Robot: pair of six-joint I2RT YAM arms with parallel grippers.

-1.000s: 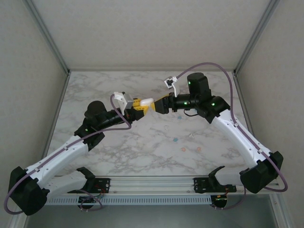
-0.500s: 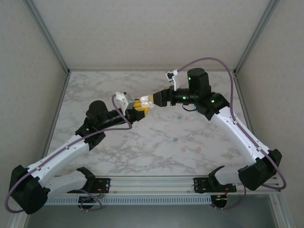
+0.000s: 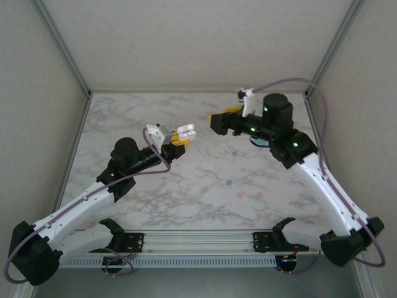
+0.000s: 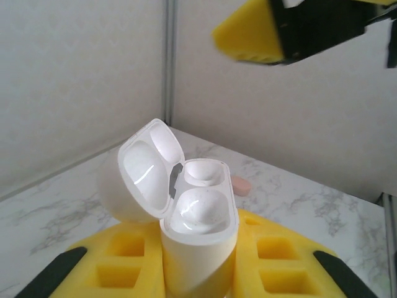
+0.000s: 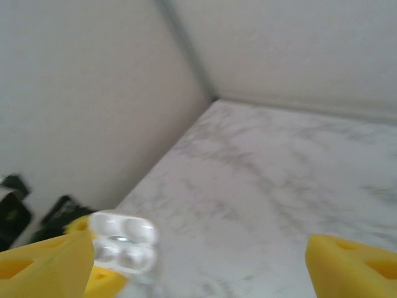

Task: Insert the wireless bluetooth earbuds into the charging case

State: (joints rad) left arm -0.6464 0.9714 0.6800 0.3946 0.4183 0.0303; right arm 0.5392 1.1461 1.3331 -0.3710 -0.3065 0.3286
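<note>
My left gripper (image 3: 178, 140) is shut on the white charging case (image 3: 187, 131), held above the table left of centre. In the left wrist view the case (image 4: 200, 218) stands upright between the yellow pads, its lid (image 4: 144, 169) swung open to the left and both wells empty. My right gripper (image 3: 218, 121) hovers open to the right of the case, apart from it; its yellow fingers (image 5: 43, 267) frame the open case (image 5: 121, 247) at lower left. Several small pieces lie on the marble: white, teal and pink ones (image 3: 239, 194).
The marble table (image 3: 142, 198) is walled at the back and both sides. A small pink rounded piece (image 4: 240, 185) lies on the table beyond the case. A teal object (image 3: 257, 142) shows partly under the right arm. The rail with the arm bases (image 3: 198, 239) runs along the near edge.
The right gripper has left the case, drawn back to the right and opened wider. The case's lid now stands open. The left arm has shifted slightly left with the case.
</note>
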